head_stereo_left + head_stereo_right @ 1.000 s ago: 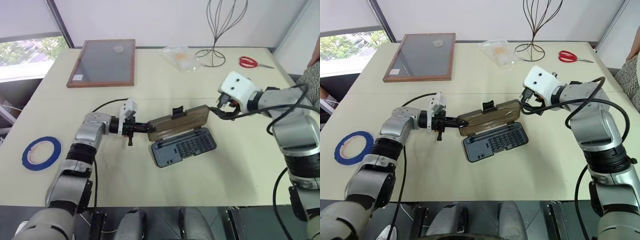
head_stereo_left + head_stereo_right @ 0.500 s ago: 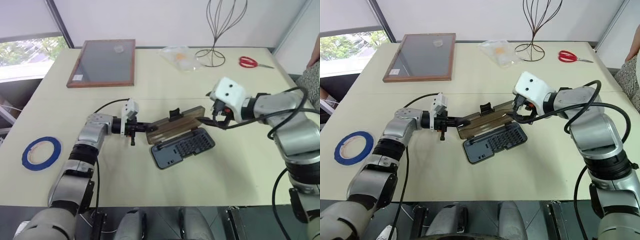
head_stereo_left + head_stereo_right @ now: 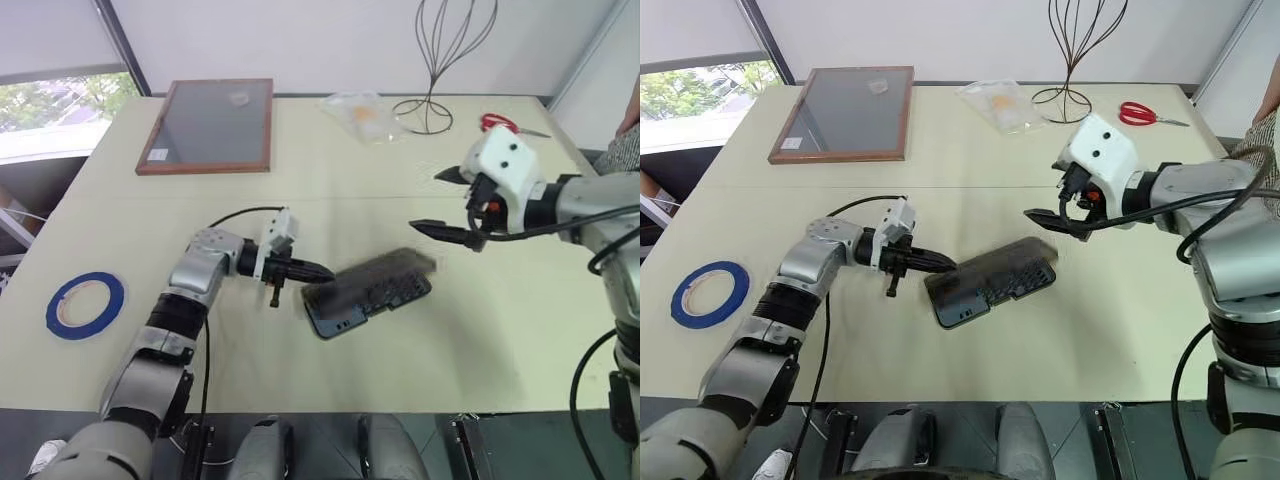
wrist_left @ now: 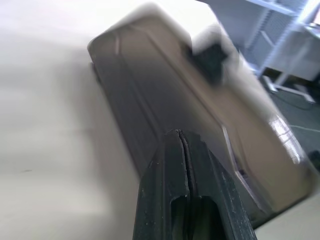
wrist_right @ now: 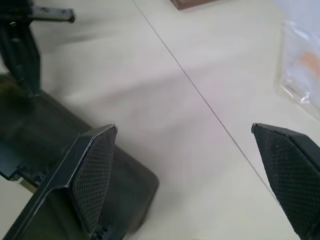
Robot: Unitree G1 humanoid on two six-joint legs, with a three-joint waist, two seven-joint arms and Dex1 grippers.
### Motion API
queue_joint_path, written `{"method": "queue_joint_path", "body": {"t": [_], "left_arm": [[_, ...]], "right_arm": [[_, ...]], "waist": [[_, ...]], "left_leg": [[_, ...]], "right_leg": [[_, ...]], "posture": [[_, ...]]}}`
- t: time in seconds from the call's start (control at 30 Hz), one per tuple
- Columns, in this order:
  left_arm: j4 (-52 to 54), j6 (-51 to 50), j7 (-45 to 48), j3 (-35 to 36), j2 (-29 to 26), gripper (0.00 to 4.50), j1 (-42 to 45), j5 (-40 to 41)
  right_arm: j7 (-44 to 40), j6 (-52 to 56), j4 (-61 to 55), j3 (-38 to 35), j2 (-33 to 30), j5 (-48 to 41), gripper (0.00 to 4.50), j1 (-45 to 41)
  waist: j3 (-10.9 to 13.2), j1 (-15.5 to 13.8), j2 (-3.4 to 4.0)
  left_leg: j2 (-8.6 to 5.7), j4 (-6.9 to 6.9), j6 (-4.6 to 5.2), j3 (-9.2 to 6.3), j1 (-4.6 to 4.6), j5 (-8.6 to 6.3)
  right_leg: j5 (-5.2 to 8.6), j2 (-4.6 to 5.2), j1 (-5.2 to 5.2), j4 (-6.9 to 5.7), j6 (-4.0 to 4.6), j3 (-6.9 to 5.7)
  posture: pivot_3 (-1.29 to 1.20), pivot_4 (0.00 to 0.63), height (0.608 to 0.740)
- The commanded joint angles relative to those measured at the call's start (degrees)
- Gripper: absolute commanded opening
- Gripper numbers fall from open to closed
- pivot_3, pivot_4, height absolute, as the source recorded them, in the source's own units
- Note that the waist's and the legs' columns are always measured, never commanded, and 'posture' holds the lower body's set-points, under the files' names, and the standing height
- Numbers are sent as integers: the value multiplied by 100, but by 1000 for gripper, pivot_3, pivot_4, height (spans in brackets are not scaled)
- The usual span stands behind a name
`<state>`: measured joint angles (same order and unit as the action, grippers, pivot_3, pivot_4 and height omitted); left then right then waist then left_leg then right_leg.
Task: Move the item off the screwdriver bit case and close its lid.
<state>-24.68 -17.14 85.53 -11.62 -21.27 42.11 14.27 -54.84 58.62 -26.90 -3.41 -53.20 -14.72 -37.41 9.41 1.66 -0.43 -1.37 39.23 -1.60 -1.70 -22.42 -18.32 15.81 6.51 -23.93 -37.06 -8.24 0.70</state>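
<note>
dropping now over the screwdriver bit case (image 3: 368,290), lid (image 3: 385,272) freed by wide-open, lifted right gripper (image 3: 447,203); left gripper (image 3: 318,271), fingers pressed together, pushing lid down at its left end; blue tape ring (image 3: 85,305) already well clear, latch unconfirmed.

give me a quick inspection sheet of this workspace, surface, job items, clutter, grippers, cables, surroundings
Surface: beige table, a seam line across it.
Job items: blue tape ring flat near the table's left edge, off the case; lid down over the base, motion-blurred, latching not visible.
Clutter: framed board, plastic bag, wire stand, red scissors.
Grippers: left gripper shut, tips at the case's left end; right gripper open, above the case, holding nothing.
Cables: black cable looping off the left wrist.
Surroundings: window at left, white wall behind.
</note>
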Motion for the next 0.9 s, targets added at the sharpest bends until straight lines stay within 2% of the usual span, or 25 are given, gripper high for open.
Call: {"method": "queue_joint_path", "body": {"t": [0.03, 0.2, 0.4, 0.53, 0.9], "left_arm": [[245, -20, 159, -155, 15, 0, 38, 72], [-561, 408, -190, -484, 624, 0, 232, -282], [-1233, 1052, -290, -755, 713, 0, 166, -729], [-1338, 1113, -330, -612, 745, 0, 331, -617], [-1101, 375, -496, 179, 739, 0, 1046, 47]], "right_arm": [[84, 24, -300, -287, -180, -205, 4471, 144], [321, 75, -564, -176, -54, -390, 4471, 708], [511, -40, -672, 48, -62, -462, 4471, 1121], [556, -72, -641, 50, -100, -531, 4471, 1141], [252, -219, -863, -253, -459, -964, 4471, 1613]], "waist": [[0, -19, 0], [-1, -119, -1], [-1, -104, -2], [-1, -104, -1], [1, -102, -4]], "left_leg": [[0, 0, 18, 1, 0, -10], [-2, 6, 23, 1, 0, -13], [-4, 14, 34, 2, 4, -19], [-3, 28, 39, -1, 11, -22], [-3, 61, 57, -7, 5, -32]], "right_leg": [[0, 0, 0, 0, 0, 1], [0, 0, 4, 1, 0, 1], [0, 2, 13, 4, 0, 1], [0, 2, 27, 4, 0, 0], [1, 0, 37, 1, 0, -2]], "posture": [[0, 150, 740], [0, 150, 740], [0, 150, 740], [0, 150, 740], [0, 150, 740]]}}
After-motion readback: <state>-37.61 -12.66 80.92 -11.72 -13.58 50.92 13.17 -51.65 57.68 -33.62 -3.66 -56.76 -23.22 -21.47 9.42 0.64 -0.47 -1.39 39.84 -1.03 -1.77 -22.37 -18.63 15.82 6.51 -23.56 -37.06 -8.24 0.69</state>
